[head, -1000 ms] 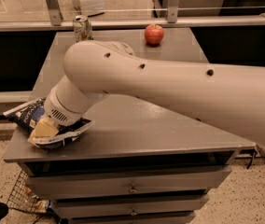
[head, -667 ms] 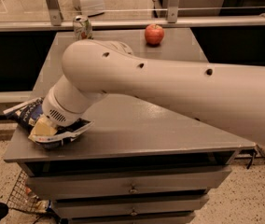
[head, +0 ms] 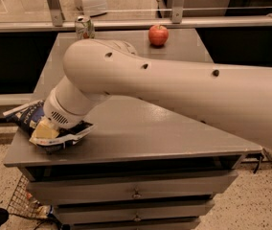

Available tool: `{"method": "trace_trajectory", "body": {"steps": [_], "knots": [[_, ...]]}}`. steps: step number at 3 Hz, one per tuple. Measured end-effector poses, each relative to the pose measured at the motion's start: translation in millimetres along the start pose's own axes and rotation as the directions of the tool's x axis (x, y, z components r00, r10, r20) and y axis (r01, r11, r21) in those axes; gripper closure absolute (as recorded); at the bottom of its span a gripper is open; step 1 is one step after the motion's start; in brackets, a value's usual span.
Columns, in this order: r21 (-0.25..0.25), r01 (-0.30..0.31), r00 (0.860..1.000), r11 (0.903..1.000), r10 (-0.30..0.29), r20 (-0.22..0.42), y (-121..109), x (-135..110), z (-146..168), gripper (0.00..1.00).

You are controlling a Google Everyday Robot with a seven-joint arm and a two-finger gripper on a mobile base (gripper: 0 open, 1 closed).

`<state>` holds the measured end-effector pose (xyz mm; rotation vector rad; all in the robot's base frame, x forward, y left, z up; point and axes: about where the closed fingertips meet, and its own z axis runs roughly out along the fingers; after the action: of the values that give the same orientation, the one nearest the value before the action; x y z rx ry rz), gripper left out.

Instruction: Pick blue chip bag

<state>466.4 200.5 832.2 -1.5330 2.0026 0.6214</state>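
The blue chip bag [head: 29,117] lies crumpled at the front left corner of the grey cabinet top [head: 141,128], dark navy with white edges. My gripper [head: 54,131] is at the end of the big white arm, pressed down into the bag, with a pale yellowish part showing against the bag. The arm's wrist hides part of the bag and the gripper's tips.
A green-and-white drink can [head: 84,28] stands at the back left edge and a red apple [head: 158,35] at the back middle. The cabinet has drawers [head: 136,193] in front. A metal rail runs behind. A wire basket [head: 23,202] sits on the floor at left.
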Motion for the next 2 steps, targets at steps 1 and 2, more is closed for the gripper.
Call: {"method": "trace_trajectory", "body": {"steps": [1, 2], "knots": [[-0.005, 0.009, 0.999, 0.9999, -0.009, 0.038, -17.3, -3.4, -20.6, 1.0], [-0.006, 0.033, 0.993, 0.9994, -0.032, 0.118, -64.5, -8.7, -72.2, 1.0]]}}
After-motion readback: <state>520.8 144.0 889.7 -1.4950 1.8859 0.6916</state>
